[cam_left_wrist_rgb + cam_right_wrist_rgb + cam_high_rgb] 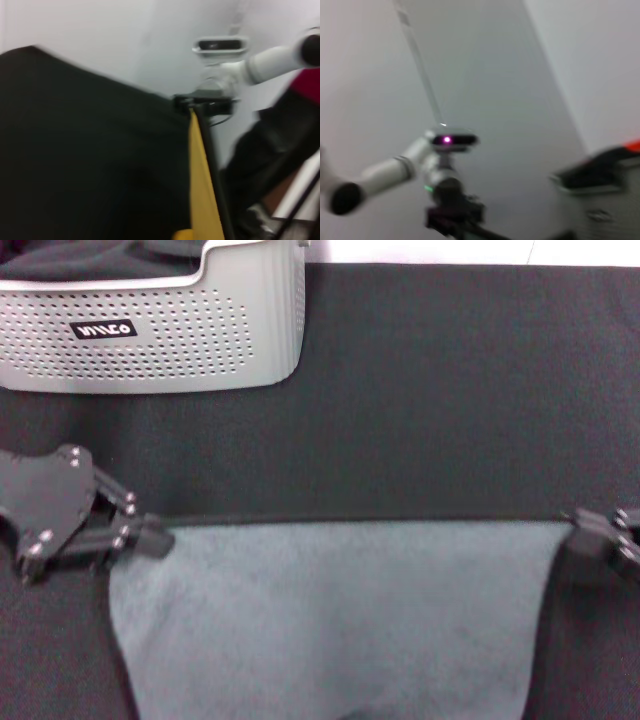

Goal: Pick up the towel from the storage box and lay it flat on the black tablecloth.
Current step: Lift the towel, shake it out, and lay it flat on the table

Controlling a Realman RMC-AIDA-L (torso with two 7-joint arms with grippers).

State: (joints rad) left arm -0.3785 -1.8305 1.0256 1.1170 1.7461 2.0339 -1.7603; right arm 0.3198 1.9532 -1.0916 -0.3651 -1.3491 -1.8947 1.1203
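The towel (330,620) hangs stretched between my two grippers with its grey-teal face toward the head view; its top edge is straight and taut. My left gripper (155,538) is shut on the towel's upper left corner. My right gripper (578,530) is shut on its upper right corner. The black tablecloth (420,390) spreads beneath and beyond the towel. The light grey storage box (150,340) stands at the far left. The left wrist view shows the towel's orange-yellow face (202,190) with black edging, the tablecloth (90,160) and the right gripper (202,105) at the far corner.
Some dark fabric (90,255) lies inside the storage box. The tablecloth's far edge meets a white surface (450,250) at the back. The right wrist view shows the left arm (395,172) against a pale wall.
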